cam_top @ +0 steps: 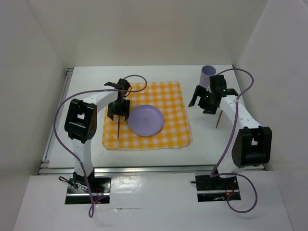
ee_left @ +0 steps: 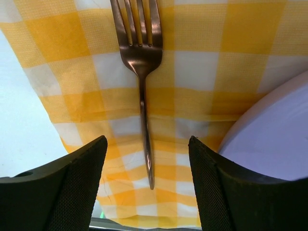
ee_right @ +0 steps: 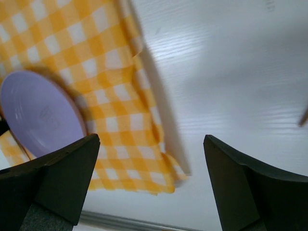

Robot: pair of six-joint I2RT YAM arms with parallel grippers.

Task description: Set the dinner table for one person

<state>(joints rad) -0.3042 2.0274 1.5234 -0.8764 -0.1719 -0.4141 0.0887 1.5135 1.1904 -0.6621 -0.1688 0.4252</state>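
Overhead view: white counter (cam_top: 144,156) with silver rails (cam_top: 144,169) at its near and left edges fills the workspace and carries everything below.

- Yellow-and-white checked cloth (cam_top: 168,96) lies flat on the counter, left of centre. The near-right corner looks slightly folded in the right wrist view.
- Lilac plate (cam_top: 145,120) sits on the cloth, roughly in its middle.
- Copper-toned fork (cam_top: 118,129) lies flat on the cloth just beside the plate's left edge. Handle end points toward the arm bases, tines toward the far side.
- Lilac cup (cam_top: 208,73) stands upright on bare counter at the far right, well apart from the cloth.
- Thin brown utensil (cam_top: 218,120) lies on bare counter right of the cloth, close to the right arm. I cannot tell what kind it is.

Left pincer (cam_top: 118,114): pointing down over the fork. In the left wrist view the fingers (ee_left: 77,178) stand apart on either side of the handle. The fork (ee_left: 142,62) runs up the middle between them with cloth (ee_left: 216,48) showing on both sides, so no contact. Plate rim (ee_left: 274,139) at lower right, bare counter (ee_left: 19,120) at left.

Right pincer (cam_top: 202,106): above bare counter between cloth and cup. In the right wrist view the right pincer (ee_right: 150,139) has its fingers wide apart with nothing between them. Cloth (ee_right: 115,96) and plate (ee_right: 41,115) lie to the left, bare counter (ee_right: 231,72) to the right.
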